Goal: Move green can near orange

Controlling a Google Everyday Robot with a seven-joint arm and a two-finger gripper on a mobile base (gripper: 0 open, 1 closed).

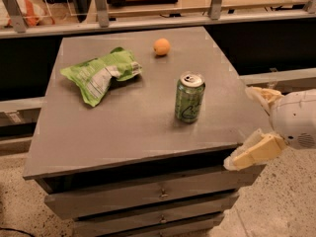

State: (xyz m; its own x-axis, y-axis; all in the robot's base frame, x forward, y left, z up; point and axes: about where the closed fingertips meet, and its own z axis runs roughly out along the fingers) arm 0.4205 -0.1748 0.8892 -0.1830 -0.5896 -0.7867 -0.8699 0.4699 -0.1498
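The green can [190, 97] stands upright on the grey cabinet top [133, 127], right of its middle. The orange [161, 47] lies near the top's far edge, behind and a little left of the can, well apart from it. My gripper [241, 128] is at the cabinet's right front corner, to the right of the can and apart from it. Its two pale fingers [256, 151] are spread wide and hold nothing.
A crumpled green-and-white chip bag [101, 73] lies on the left part of the top. The cabinet has drawers [148, 194] in front. A railing and glass panels [158, 14] run behind it. The floor is speckled.
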